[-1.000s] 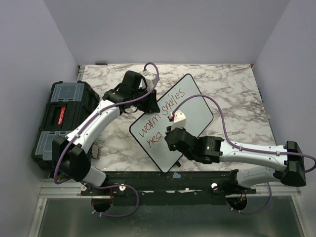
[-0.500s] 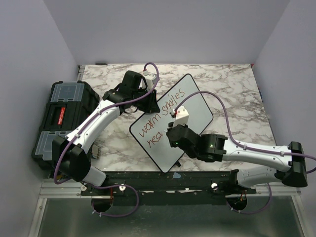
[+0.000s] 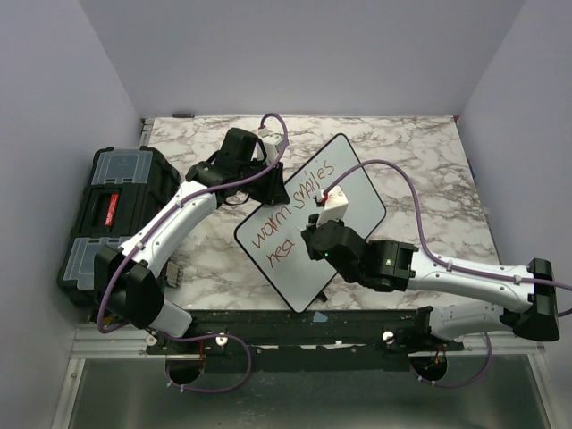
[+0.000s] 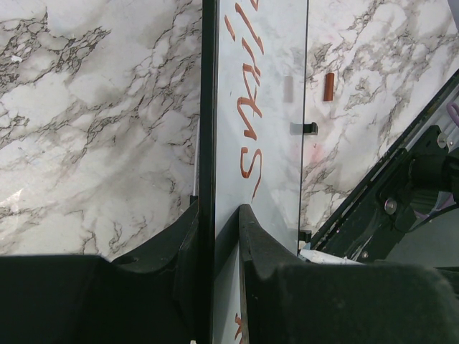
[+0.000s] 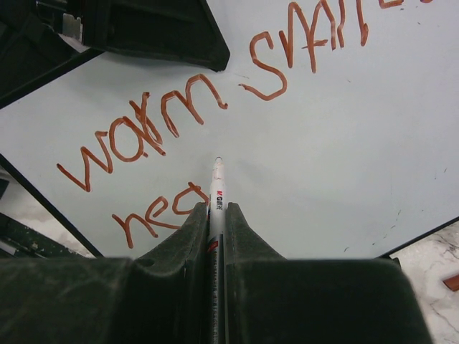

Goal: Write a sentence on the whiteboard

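The whiteboard lies at an angle in the middle of the marble table. The sentence on it reads "warm smiles" in red, with "nea" below. My left gripper is shut on the board's far-left edge; in the left wrist view the fingers clamp the rim of the whiteboard. My right gripper is shut on a white marker over the board. The marker tip sits just right of "nea", below "warm smiles". The whiteboard to the right of the tip is blank.
A black toolbox with clear lid compartments stands at the table's left edge. A red marker cap lies on the marble beside the board and also shows in the right wrist view. A black rail runs along the near edge.
My right gripper has moved up with the marker. The letter "a" of "nea" is now uncovered. The left arm and board have not moved.
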Available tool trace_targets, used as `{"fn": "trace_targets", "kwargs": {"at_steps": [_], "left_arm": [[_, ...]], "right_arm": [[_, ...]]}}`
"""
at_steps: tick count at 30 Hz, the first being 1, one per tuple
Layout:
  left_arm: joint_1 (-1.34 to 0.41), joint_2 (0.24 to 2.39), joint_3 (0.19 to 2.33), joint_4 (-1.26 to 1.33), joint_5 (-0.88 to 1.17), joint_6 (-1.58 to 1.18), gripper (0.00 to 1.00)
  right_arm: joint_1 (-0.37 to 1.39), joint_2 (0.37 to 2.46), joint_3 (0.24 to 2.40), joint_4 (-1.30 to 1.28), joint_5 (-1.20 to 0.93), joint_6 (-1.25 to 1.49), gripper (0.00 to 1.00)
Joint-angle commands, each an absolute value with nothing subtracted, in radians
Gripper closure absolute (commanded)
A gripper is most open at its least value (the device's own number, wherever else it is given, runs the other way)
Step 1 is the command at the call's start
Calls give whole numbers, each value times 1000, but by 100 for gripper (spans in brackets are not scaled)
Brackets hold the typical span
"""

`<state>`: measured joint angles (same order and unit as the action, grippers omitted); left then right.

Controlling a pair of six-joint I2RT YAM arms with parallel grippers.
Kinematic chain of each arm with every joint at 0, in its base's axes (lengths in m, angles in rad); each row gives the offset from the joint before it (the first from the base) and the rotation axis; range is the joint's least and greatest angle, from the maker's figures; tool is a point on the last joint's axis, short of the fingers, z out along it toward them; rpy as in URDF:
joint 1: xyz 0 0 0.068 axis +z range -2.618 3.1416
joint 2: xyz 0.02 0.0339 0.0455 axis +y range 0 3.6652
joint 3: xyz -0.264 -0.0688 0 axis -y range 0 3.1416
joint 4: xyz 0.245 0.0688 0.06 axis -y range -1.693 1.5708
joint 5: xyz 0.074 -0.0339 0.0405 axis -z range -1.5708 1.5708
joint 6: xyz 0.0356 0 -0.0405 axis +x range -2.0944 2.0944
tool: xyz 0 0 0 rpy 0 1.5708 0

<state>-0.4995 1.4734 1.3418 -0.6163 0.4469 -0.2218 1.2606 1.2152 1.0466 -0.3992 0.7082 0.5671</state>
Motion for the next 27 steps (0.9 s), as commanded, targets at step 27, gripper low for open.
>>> {"fn": "trace_targets", "kwargs": {"at_steps": [27], "left_arm": [[-508, 1425, 1328, -656, 373, -149, 100]], "right_arm": [[1206, 1294, 1058, -298, 577, 545, 99]]}}
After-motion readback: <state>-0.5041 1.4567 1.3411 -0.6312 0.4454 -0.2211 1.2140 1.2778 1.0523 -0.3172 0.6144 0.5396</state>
